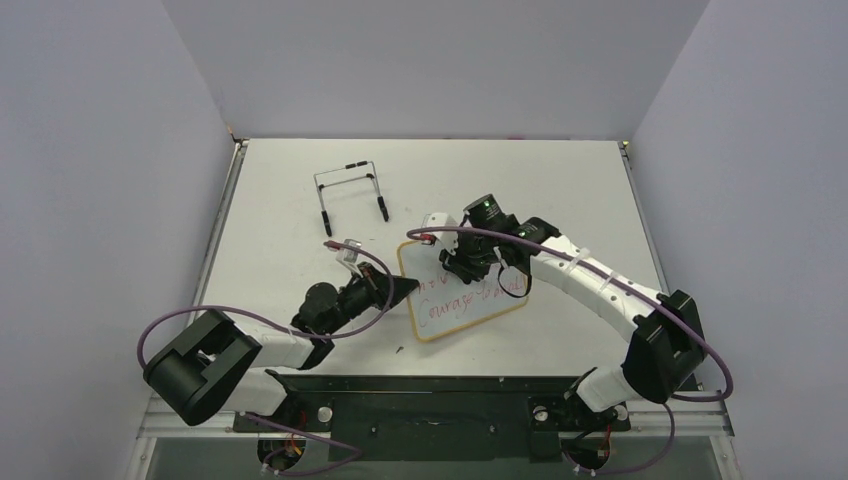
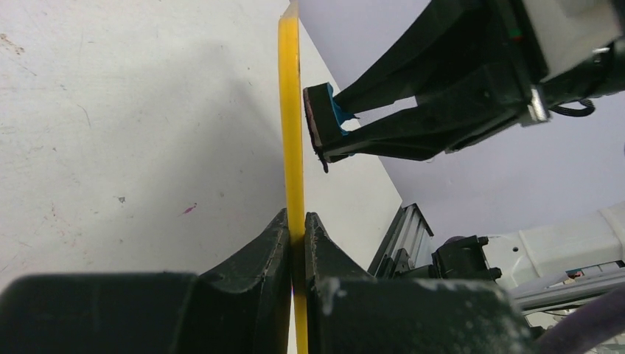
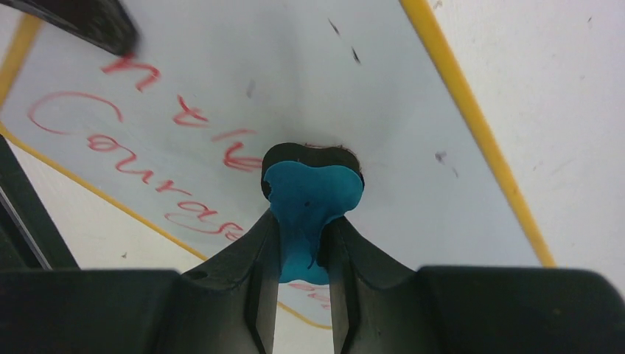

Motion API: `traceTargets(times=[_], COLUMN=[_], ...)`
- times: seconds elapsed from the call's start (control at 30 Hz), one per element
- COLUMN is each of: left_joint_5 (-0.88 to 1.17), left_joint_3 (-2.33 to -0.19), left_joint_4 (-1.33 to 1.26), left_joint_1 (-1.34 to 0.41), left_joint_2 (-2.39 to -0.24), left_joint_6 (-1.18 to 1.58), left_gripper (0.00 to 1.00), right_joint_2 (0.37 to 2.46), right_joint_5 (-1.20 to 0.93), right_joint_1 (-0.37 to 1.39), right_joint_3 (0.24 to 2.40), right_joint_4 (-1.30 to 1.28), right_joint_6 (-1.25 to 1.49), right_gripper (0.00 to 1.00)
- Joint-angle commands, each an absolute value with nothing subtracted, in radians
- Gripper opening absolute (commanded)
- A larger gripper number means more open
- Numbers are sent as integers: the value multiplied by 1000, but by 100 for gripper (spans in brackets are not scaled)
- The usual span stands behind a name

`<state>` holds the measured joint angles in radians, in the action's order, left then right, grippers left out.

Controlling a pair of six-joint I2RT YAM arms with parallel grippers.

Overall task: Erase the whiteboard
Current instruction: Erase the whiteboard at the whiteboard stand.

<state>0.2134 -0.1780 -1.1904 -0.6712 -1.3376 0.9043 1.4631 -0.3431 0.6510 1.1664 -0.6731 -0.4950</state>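
1. Sitting between the two arms, over the middle of the surface [image 1: 560, 190], the whiteboard [image 1: 470, 305] is pinched by its yellow frame in the clenched left claw [image 2: 295, 221].
2. A blue eraser [image 3: 309, 192] is grasped in the right claw [image 3: 306, 228], its pad at the board's face; red writing [image 3: 140, 158] is left unwiped.
3. Risk: under heavy wiping pressure, the thin frame may be levered out of the left claw's narrow hold.
4. Risk: with a tilted pad, streaks may be missed.

Glossy, smooth whiteboard [image 3: 413, 110]; matt blue eraser [image 3: 309, 199]; scuffed, matt white table [image 2: 110, 133].
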Motion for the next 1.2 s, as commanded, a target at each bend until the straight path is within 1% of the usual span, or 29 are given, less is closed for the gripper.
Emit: traceTargets(times=[0.0, 0.1, 0.23, 0.4, 0.5, 0.67, 0.77, 1.0, 1.17], left_joint_5=[213, 220, 216, 209, 200, 182, 173, 173, 178], left_joint_3=[-252, -272, -280, -288, -295, -290, -281, -266, -268], left_joint_4=[-1315, -1328, -1327, -1304, -1278, -1263, -1266, -1284, -1312], left_joint_1=[-687, -690, -689, -689, -689, -690, -690, -690, -691], left_joint_2=[-1378, -1410, -1424, -1421, -1414, -1400, -1394, -1392, -1413], left_joint_6=[909, 923, 937, 940, 947, 954, 955, 955, 965], left_gripper=[0, 0, 0, 0, 0, 0, 0, 0, 0], right_joint_2=[1442, 1468, 1498, 1492, 1470, 1487, 1515, 1557, 1560], right_joint_5=[-211, -96, 30, 39, 67, 78, 82, 143, 83], right_joint_1=[754, 836, 857, 895, 983, 1077, 1081, 936, 941], right_joint_3=[1235, 1233, 1226, 1189, 1163, 1186, 1224, 1291, 1293], right_joint_4=[-673, -674, -678, -702, -706, -728, -736, -716, -730], right_joint_6=[-589, -619, -617, -659, -688, -685, -656, -559, -554], right_gripper=[0, 0, 0, 0, 0, 0, 0, 0, 0])
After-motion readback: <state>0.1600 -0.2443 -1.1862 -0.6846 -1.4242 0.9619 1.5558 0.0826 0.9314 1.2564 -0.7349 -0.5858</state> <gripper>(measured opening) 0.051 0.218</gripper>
